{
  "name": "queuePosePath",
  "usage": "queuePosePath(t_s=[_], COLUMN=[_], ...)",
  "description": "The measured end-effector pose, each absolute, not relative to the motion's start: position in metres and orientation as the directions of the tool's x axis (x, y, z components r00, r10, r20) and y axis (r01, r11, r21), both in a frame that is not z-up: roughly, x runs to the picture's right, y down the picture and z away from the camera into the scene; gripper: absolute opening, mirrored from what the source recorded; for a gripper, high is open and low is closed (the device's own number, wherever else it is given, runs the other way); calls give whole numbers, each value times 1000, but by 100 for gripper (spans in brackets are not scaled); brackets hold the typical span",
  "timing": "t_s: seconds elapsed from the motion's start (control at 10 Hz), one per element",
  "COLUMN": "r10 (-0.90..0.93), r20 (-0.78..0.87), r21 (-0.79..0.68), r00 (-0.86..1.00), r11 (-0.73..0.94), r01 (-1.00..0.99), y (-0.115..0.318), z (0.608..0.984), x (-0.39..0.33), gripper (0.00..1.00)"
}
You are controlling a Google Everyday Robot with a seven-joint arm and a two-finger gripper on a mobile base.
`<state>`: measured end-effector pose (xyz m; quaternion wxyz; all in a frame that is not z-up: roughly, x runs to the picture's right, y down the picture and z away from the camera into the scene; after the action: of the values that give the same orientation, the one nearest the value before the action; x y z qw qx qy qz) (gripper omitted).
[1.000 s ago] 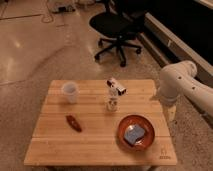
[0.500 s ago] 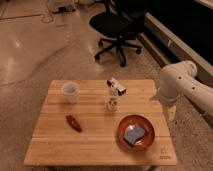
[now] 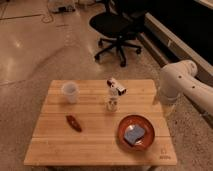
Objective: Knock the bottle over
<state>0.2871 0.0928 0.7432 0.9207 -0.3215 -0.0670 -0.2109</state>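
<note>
The bottle (image 3: 113, 101) is small, narrow and pale. It stands upright near the middle of the wooden table (image 3: 95, 145), with a slanted white top piece whose end is dark reddish. My white arm (image 3: 176, 80) comes in from the right, beside the table's right edge. The gripper (image 3: 168, 109) hangs at the arm's lower end, just off that edge. It is well right of the bottle and not touching it.
A wider white cup (image 3: 70, 92) stands at the table's back left. A small brown object (image 3: 74, 123) lies front left. A red bowl (image 3: 123, 140) holding a blue item sits front right. A black office chair (image 3: 117, 27) stands on the floor behind the table.
</note>
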Motion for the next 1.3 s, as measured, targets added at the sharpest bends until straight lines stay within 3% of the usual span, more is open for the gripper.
queuePosePath(t_s=[0.9, 1.3], r10=[-343, -345], r20=[269, 272], r21=[-563, -563], r00=[900, 898], r11=[702, 700], r01=[436, 439], y=[100, 80], z=[744, 760], x=[277, 268], gripper=[41, 41])
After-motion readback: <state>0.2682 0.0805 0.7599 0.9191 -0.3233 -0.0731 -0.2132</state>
